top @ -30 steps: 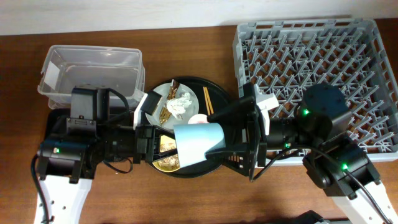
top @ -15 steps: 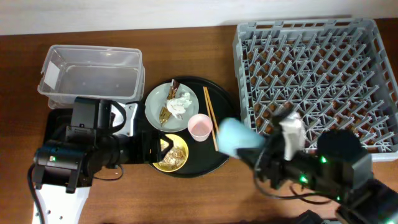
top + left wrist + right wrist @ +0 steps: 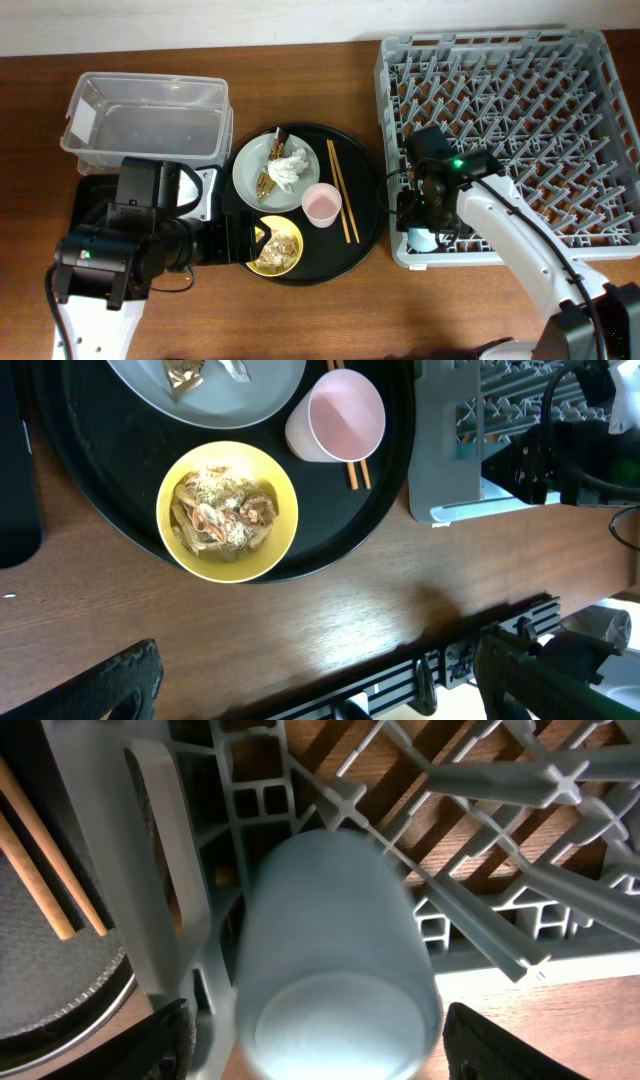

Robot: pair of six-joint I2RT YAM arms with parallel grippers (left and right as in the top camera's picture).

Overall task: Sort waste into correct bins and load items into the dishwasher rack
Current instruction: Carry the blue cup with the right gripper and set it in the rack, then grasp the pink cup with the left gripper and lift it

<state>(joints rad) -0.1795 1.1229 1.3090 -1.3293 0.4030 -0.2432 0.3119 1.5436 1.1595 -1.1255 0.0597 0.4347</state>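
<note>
The light-blue cup (image 3: 335,960) sits in the front-left corner of the dishwasher rack (image 3: 520,120), its round end facing the right wrist camera. My right gripper (image 3: 325,1045) straddles it, open, with a gap between each finger and the cup. A yellow bowl (image 3: 228,510) holds the food scraps, and my left gripper (image 3: 330,680) stands wide open beside it, over the round tray. The pink cup (image 3: 321,204) and chopsticks (image 3: 340,190) lie on the round tray. The grey plate (image 3: 250,160) carries the tissue (image 3: 291,167) and the wrapper (image 3: 268,178).
The clear tub (image 3: 145,120) stands at the back left, and the shallow black tray (image 3: 90,195) lies partly under my left arm. The round black tray (image 3: 365,215) nearly touches the rack's left wall. The table's front edge runs close behind my left fingers.
The blue cup passed from my left gripper to my right. The right arm carried it right into the rack's corner and spread its jaws. The left gripper opened and drew back.
</note>
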